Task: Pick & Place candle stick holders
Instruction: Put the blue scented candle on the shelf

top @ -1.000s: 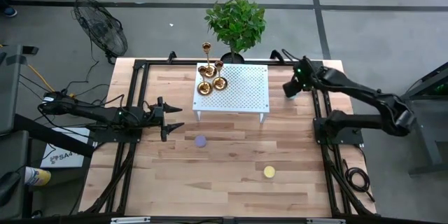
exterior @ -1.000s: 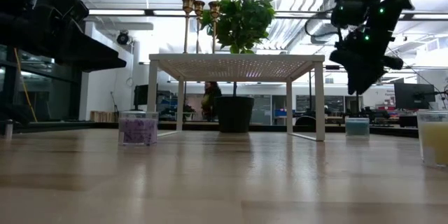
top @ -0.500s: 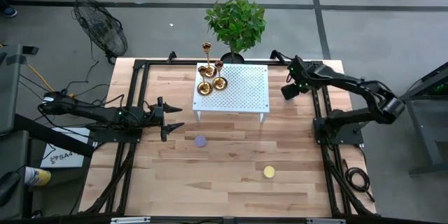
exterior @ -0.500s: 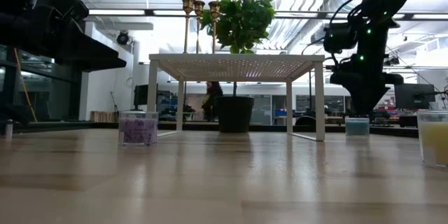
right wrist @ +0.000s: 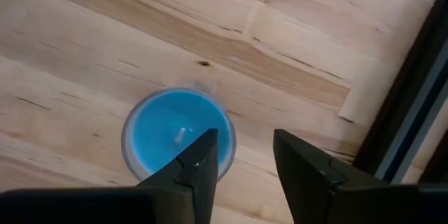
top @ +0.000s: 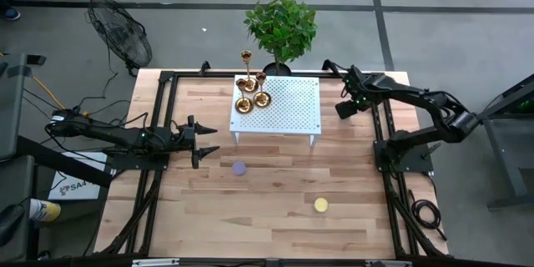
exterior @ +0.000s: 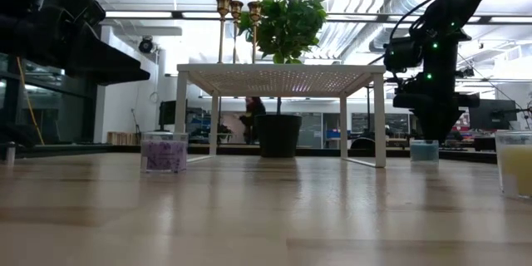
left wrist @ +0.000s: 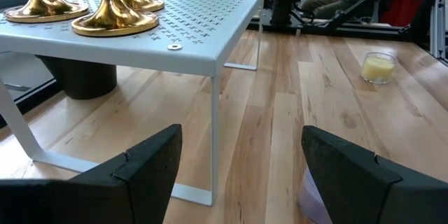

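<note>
On the white rack (top: 288,108), at its far left corner, the holders (top: 250,92) stand upright in a tight cluster. Right gripper (top: 344,108) hangs off the rack's right side, jaws partly apart and empty, pointing down over a blue candle (right wrist: 176,134). Left gripper (top: 206,140), jaws wide and empty, waits near the rack's left front; the holders lie beyond it, nearer this arm.

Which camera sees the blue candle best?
The right wrist view: the blue candle is seen from above, below the right gripper. The low view shows it small and side-on; the high view hides it; the left wrist view misses it.
</note>
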